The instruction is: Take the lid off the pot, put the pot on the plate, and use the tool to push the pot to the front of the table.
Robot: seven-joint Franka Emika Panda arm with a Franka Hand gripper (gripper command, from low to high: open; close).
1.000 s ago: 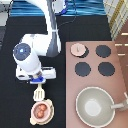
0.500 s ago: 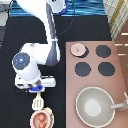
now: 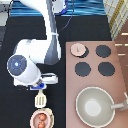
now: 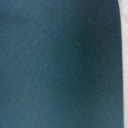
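At the lower left of the exterior view, the gripper (image 3: pixel 44 85) is hanging just above the tool (image 3: pixel 41 99), whose handle is reaching up between the jaws, apparently clamped there. Below it the pot (image 3: pixel 42 119) is sitting on the table. The lid (image 3: pixel 78 48) is lying on the stove (image 3: pixel 120 80), upper right. The arm (image 3: pixel 47 30) is bending down from the top.

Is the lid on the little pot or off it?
Off. The lid sits on the stove, far from the pot, whose reddish-brown contents show. The gripper hangs over the tool.
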